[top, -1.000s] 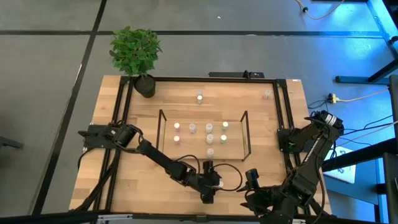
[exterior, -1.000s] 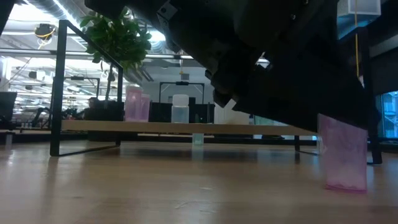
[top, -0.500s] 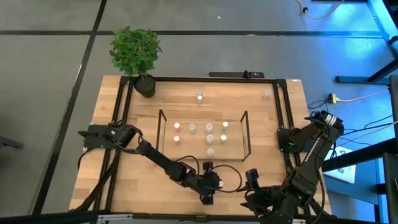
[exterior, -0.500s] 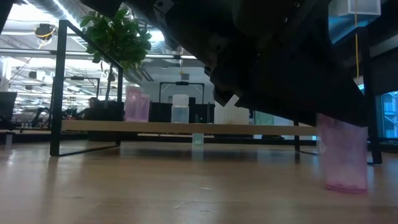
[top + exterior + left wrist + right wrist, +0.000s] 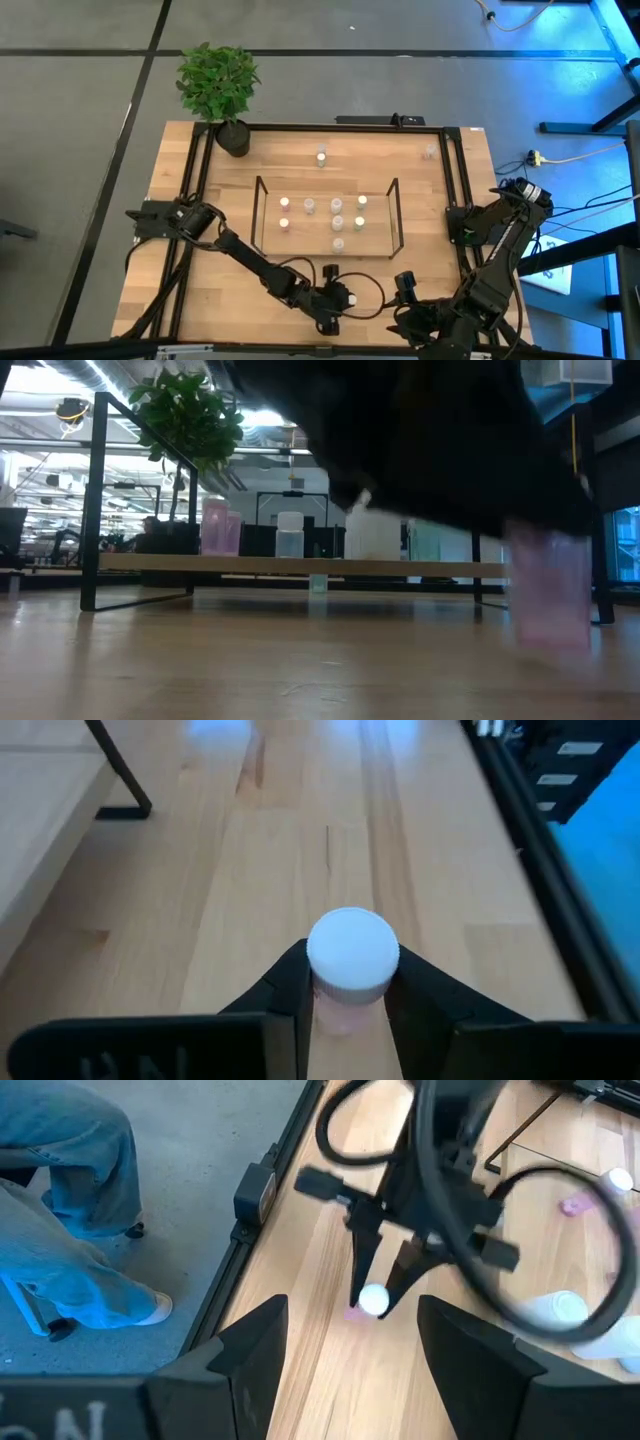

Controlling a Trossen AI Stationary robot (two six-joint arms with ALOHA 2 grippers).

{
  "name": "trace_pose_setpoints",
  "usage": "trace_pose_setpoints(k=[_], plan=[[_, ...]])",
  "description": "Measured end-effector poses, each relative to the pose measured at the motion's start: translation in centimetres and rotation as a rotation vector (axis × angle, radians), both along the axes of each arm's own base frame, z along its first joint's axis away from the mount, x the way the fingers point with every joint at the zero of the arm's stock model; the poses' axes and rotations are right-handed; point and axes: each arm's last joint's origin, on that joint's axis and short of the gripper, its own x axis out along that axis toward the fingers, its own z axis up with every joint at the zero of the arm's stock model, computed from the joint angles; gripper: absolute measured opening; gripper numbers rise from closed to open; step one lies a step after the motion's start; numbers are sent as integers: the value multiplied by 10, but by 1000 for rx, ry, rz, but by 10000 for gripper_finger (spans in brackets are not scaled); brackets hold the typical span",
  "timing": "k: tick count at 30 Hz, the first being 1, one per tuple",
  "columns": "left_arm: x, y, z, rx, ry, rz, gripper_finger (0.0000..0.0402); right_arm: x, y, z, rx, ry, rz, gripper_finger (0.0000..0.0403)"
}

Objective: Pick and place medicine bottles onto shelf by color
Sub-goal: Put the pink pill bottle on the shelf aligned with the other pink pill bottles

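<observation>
- Near the front edge of the table (image 5: 200, 300), a pink bottle (image 5: 348, 982) with a white cap is held between the two dark fingers (image 5: 285, 995) of the left gripper (image 5: 328, 322).
- In the left wrist view, the fingers are seen pressed against both sides of the bottle, just under the cap.
- In the low view, the pink bottle (image 5: 548, 592) is seen on the right, blurred, with its base a little above the wood.
- The shelf (image 5: 395, 215) is set in the middle of the table, farther back than the held bottle.
- Several small bottles (image 5: 336, 225) are stood on the shelf board in loose rows.
- Two more bottles are left on the table behind the shelf, one (image 5: 321, 156) near the middle and one (image 5: 430, 152) near the far right corner.
- The right gripper (image 5: 345, 1345) is kept at the near right corner of the table, with its fingers spread wide and nothing between them.
- A potted plant (image 5: 220, 90) is placed at the far left corner.
- In the right wrist view, a person's legs (image 5: 70, 1230) in blue trousers are seen beside the table.
</observation>
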Motion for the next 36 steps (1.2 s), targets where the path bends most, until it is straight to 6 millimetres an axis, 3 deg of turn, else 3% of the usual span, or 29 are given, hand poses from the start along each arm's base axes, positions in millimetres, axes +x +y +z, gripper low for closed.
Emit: trace_pose_setpoints(k=[19, 29, 36], plan=[[-54, -22, 75, -6, -4, 102, 86, 0, 0, 1, 7, -5, 0, 226], [-94, -12, 116, 16, -12, 295, 86, 0, 0, 0, 10, -1, 3, 226], [-115, 0, 123, -1, 41, 418, 86, 0, 1, 0, 11, 1, 5, 226]])
